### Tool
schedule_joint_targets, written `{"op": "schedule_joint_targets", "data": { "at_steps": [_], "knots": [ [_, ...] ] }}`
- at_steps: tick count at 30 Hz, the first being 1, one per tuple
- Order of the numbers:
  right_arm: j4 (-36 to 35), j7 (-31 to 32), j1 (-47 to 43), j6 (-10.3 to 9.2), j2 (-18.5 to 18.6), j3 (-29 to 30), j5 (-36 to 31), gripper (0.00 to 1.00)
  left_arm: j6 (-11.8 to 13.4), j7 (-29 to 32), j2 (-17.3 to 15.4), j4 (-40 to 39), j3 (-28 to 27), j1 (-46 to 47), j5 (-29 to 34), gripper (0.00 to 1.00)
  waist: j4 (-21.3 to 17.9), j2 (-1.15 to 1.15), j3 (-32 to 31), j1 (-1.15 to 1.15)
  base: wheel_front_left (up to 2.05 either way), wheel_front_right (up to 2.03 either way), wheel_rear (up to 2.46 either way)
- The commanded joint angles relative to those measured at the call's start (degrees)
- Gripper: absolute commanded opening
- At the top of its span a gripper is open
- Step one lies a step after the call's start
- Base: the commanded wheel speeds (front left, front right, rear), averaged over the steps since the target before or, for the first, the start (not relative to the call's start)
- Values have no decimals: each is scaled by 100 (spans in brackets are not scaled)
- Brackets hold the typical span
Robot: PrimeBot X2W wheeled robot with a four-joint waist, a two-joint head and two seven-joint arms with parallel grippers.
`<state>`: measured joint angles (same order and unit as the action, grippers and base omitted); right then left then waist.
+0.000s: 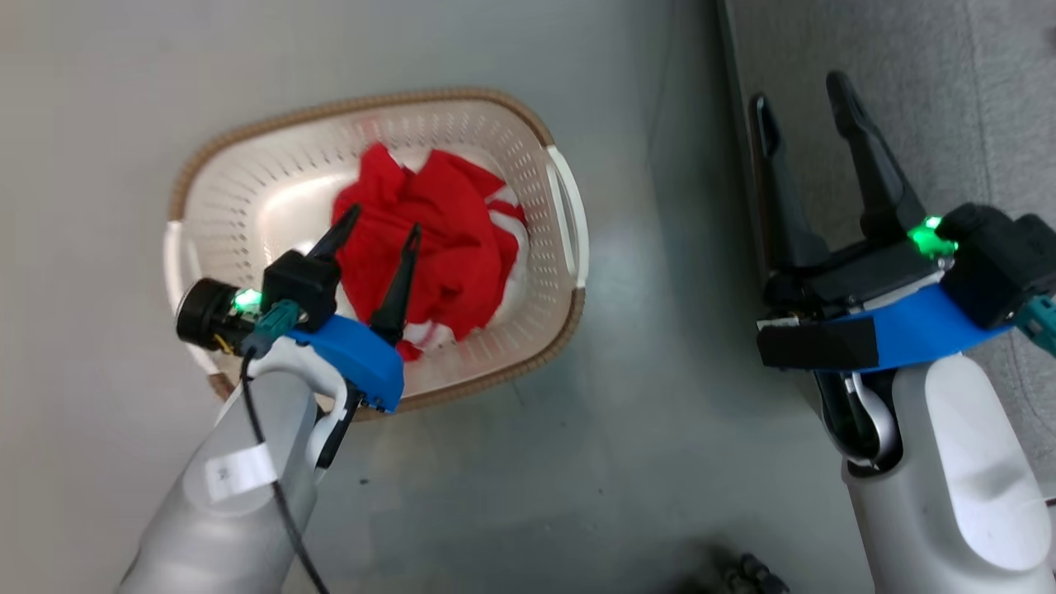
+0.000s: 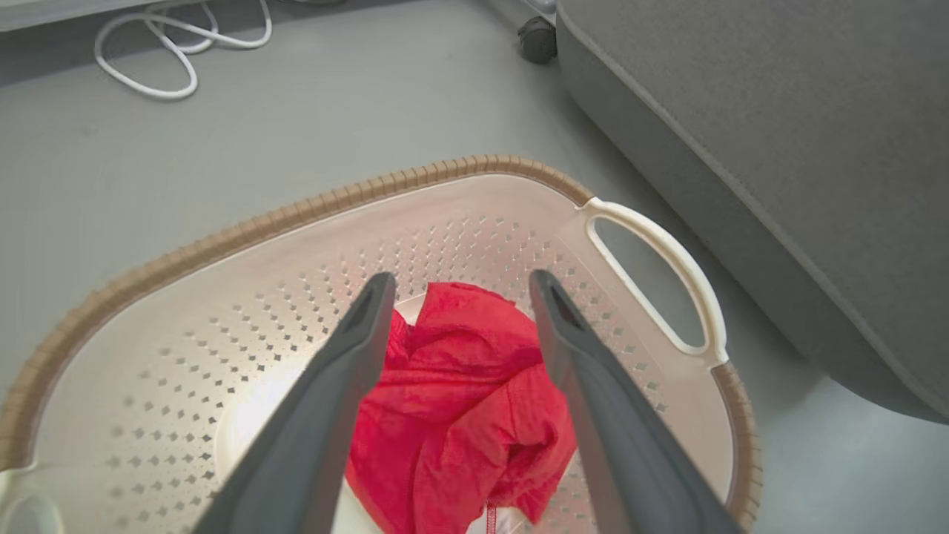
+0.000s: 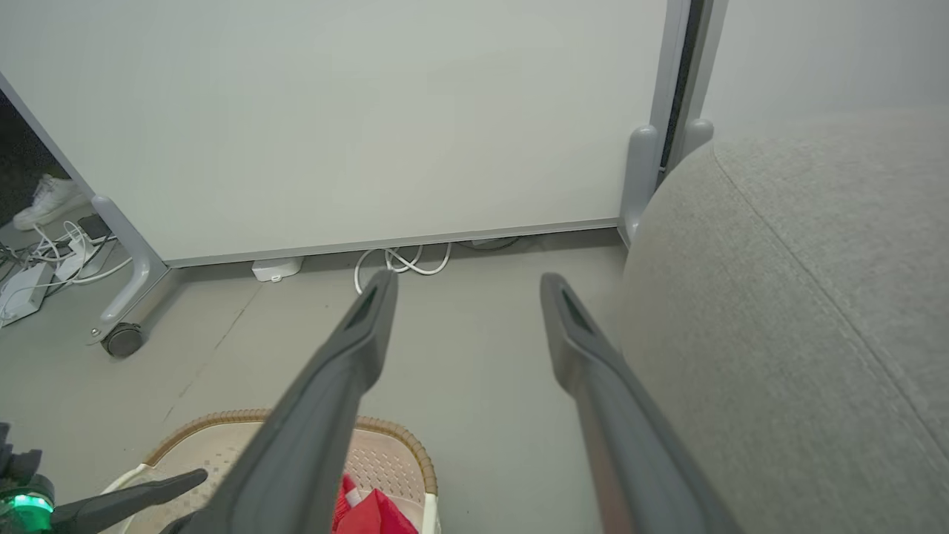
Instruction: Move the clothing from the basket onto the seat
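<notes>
The red clothing [image 1: 437, 239] lies crumpled in the cream basket [image 1: 247, 190] on the floor, with white striped parts at its right side. My left gripper [image 1: 384, 221] hangs open over the basket, its fingers pointing down at the red clothing [image 2: 460, 400] without touching it. The basket [image 2: 185, 334] rim and one white handle [image 2: 667, 274] show in the left wrist view. My right gripper [image 1: 800, 91] is open and holds nothing, at the edge of the grey seat [image 1: 949, 91]. The seat [image 3: 801, 319] rises at the right of the right wrist view, and the basket [image 3: 385, 445] shows low.
Grey floor surrounds the basket. A white wall panel on castors [image 3: 122, 340] stands behind, with white cables [image 3: 404, 261] at its foot. A cable loop [image 2: 163, 44] lies on the floor beyond the basket. A white shoe [image 3: 44, 200] shows at the far left.
</notes>
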<state>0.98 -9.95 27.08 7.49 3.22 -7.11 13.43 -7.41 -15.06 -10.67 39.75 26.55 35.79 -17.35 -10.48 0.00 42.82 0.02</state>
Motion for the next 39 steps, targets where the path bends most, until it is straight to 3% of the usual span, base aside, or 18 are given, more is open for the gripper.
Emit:
{"op": "schedule_joint_targets", "data": {
  "at_steps": [1,11,28,30,31,39],
  "knots": [
    [-31,-37,196,1,-25,-47,-25,100,-11,-17,-44,148,141,261,-53,100,-307,0,591,-2,0,0,0],
    [-125,-115,606,1,-37,-349,35,100,-11,-16,-146,1108,1402,1134,-352,100,-440,0,1209,-2,0,0,0],
    [86,-370,540,1,-43,-594,333,100,-11,158,-180,1917,2175,1704,-1315,100,-700,0,1558,-2,0,0,0],
    [110,-380,547,1,-42,-613,361,100,-11,162,-179,1989,2258,1757,-1398,18,-713,0,1553,-2,0,0,0],
    [124,-385,553,1,-42,-619,376,100,-11,156,-174,2006,2314,1779,-1435,0,-717,0,1550,-2,0,0,0],
    [214,-434,587,1,-42,-634,420,100,-11,97,-160,2076,2634,1846,-1737,0,-707,0,1496,-2,0,0,0]
  ]
}}
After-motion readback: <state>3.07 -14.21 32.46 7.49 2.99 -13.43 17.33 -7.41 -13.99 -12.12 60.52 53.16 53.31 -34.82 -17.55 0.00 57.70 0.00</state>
